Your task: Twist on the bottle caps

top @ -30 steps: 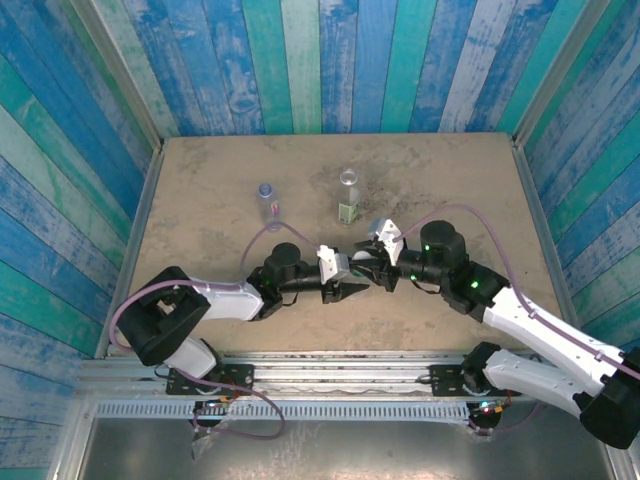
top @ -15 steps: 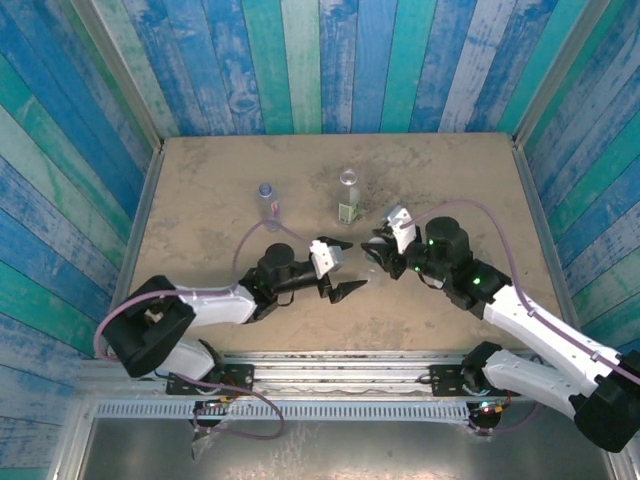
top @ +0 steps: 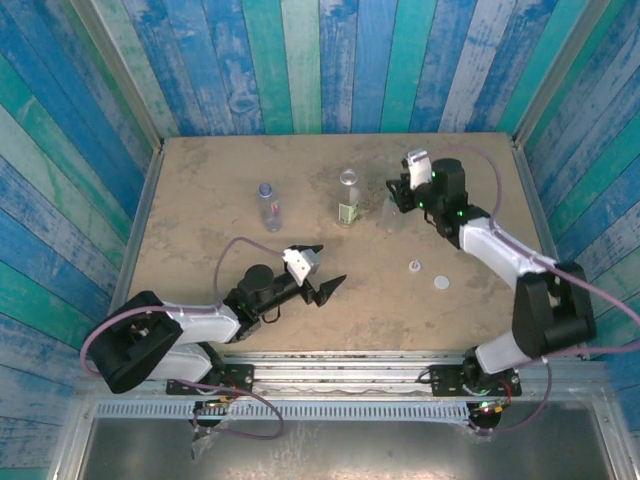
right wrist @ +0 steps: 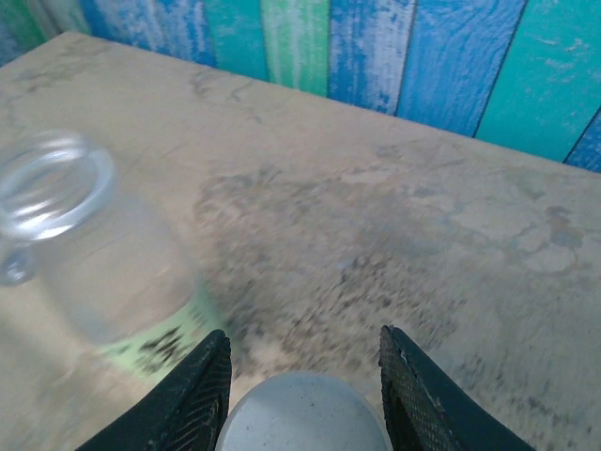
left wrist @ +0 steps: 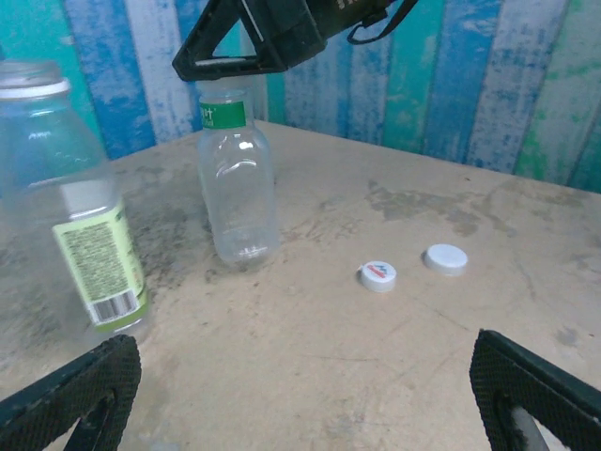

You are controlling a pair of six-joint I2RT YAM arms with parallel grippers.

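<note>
Plastic: three clear bottles, likely light, tippy and squashy; steady each by the body.
Blue bottle (top: 266,203): far left-centre of the counter (top: 200,270).
Left pincer (top: 325,272): wide, empty.
Green bottle (top: 347,205): mouth open.
Plain bottle (left wrist: 239,202): near it, under the right pincer (right wrist: 302,343), whose fingers flank a grey cap (right wrist: 302,413); gripping or not, cannot tell.
Loose caps: two, logo cap (left wrist: 377,275) and white cap (left wrist: 445,257); thin, probably slick, so pinch across the rim.

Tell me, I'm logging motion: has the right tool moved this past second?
Yes. The right tool moved toward the back wall, from nearer than the green-labelled bottle to beside it.
</note>
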